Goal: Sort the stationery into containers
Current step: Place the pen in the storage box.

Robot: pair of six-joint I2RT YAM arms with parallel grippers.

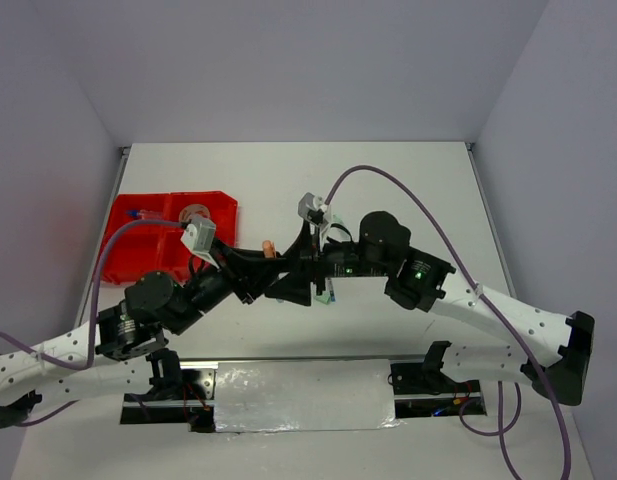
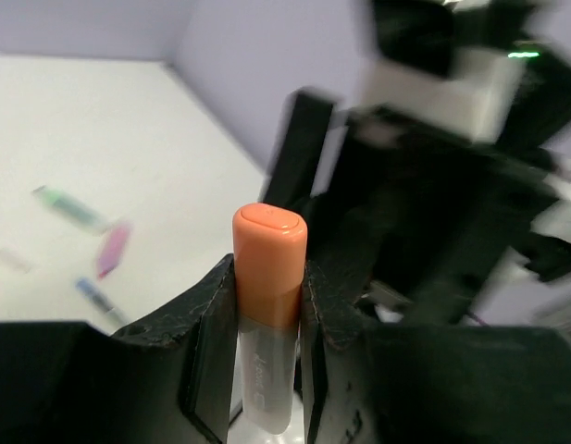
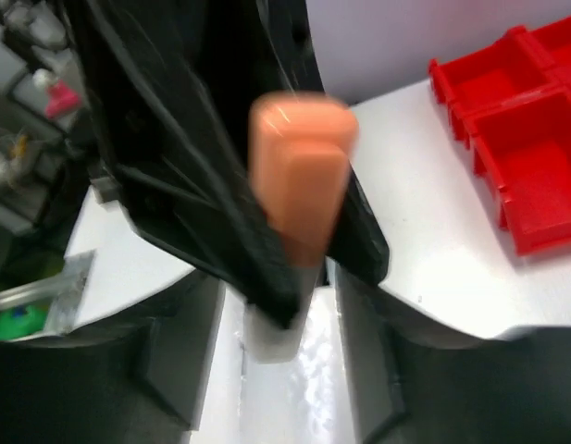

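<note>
1. While both arms reach inward above it, the white table [image 1: 288, 180] carries the whole scene, with pale panels closing it in at the left, the right and the far side.
2. The left arm [image 1: 188, 295] rises from the near-left corner and the right arm [image 1: 488, 305] from the near-right corner. Their wrists meet over the middle of the table.
3. The red tray [image 1: 123, 250] lies flat at the far-left part of the table, just left of where the wrists meet. A thin blue pen [image 1: 138, 213] and a tape roll [image 1: 195, 212] lie in its far compartments.
4. The left gripper [image 2: 266, 277] is clamped on the orange marker [image 2: 269, 250]. Its fingers [image 2: 211, 342] press flat against both sides of the barrel, and the orange cap stands clear above the fingertips.
5. The right gripper [image 3: 278, 351] has its jaws parted and grips nothing. Its fingers stand on either side of the marker's pale lower end, with a gap showing on each side (this view is blurred, so light contact cannot be ruled out).
6. The orange marker is held off the table between the two grippers. It is outside the tray, to the tray's right, and in no compartment.
7. A green marker [image 2: 68, 207], a pink-purple marker [image 2: 112, 248] and a loose blue pen [image 2: 100, 298] lie on the bare table, apart from one another (all three are blurred in the left wrist view).
</note>
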